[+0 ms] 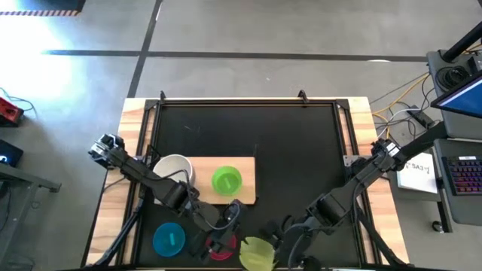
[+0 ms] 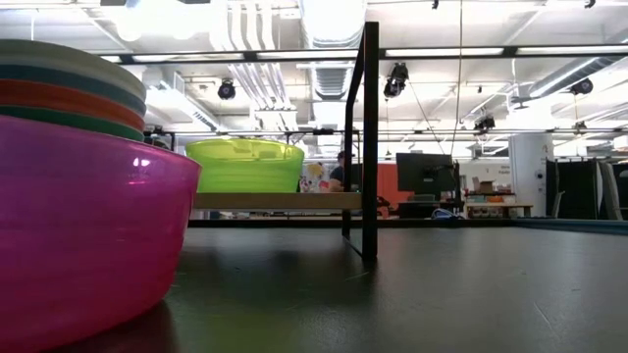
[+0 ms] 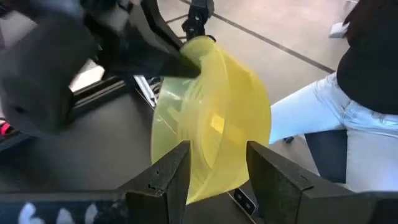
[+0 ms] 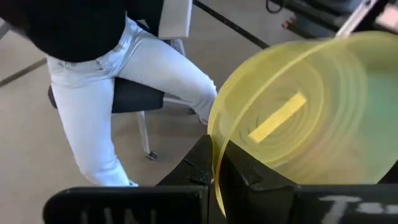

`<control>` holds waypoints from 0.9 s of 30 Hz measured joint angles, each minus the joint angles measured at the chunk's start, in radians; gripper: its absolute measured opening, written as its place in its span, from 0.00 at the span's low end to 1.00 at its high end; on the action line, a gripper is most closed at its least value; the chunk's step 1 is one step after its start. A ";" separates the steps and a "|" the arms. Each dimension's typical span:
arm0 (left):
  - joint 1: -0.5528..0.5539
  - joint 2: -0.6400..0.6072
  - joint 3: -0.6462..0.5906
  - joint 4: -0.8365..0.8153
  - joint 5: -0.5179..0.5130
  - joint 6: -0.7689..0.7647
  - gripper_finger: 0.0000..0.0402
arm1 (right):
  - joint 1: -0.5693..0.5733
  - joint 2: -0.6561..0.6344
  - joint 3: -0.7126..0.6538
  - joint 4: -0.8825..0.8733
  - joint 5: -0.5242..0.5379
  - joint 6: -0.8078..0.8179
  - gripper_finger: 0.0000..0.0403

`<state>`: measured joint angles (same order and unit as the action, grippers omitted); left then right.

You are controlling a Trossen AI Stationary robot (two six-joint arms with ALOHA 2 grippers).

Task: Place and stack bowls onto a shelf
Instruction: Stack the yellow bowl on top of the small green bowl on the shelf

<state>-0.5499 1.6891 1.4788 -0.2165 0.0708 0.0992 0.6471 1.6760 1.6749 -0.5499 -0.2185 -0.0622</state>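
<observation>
My right gripper (image 4: 216,169) is shut on a yellow-green bowl (image 1: 256,254) near the table's near edge. The bowl is tipped on edge. My left gripper (image 3: 217,167) is open, its fingers standing on either side of that bowl's lower part (image 3: 211,162). In the high view my left gripper (image 1: 226,228) hangs over a magenta bowl (image 1: 223,246). In the low view that magenta bowl (image 2: 78,216) holds several nested bowls. A white bowl (image 1: 175,167) and a green bowl (image 1: 226,181) sit on the wooden shelf (image 1: 245,169). A cyan bowl (image 1: 169,239) rests on the table. My right gripper pinches the yellow-green bowl's rim (image 4: 217,146), one finger inside the bowl and one outside. The bowl is lifted clear and stands tilted on edge, its open inside facing the right wrist camera. My left gripper: I cannot tell whether its open fingers (image 3: 171,171) touch the bowl.
A person in light jeans sits on a chair (image 4: 124,93) just beyond the table's near edge. A black upright post (image 2: 370,137) stands beside the shelf. Black tabletop lies bare to the right (image 1: 301,158).
</observation>
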 joint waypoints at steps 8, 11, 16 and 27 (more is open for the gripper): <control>0.001 0.024 0.000 0.061 0.082 0.005 0.33 | 0.000 0.002 0.046 -0.027 -0.007 -0.119 0.02; 0.001 0.033 0.000 0.109 0.167 0.001 0.29 | -0.006 0.002 0.049 -0.028 -0.006 -0.157 0.02; 0.001 0.037 0.000 0.125 0.216 0.000 0.16 | -0.015 0.002 0.045 -0.031 -0.007 -0.208 0.02; 0.003 0.043 0.000 0.117 0.340 -0.015 0.00 | -0.029 0.002 0.053 -0.016 0.018 -0.207 0.09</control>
<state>-0.5468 1.7320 1.4786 -0.0998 0.4112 0.0846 0.6181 1.6781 1.7283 -0.5655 -0.2006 -0.2692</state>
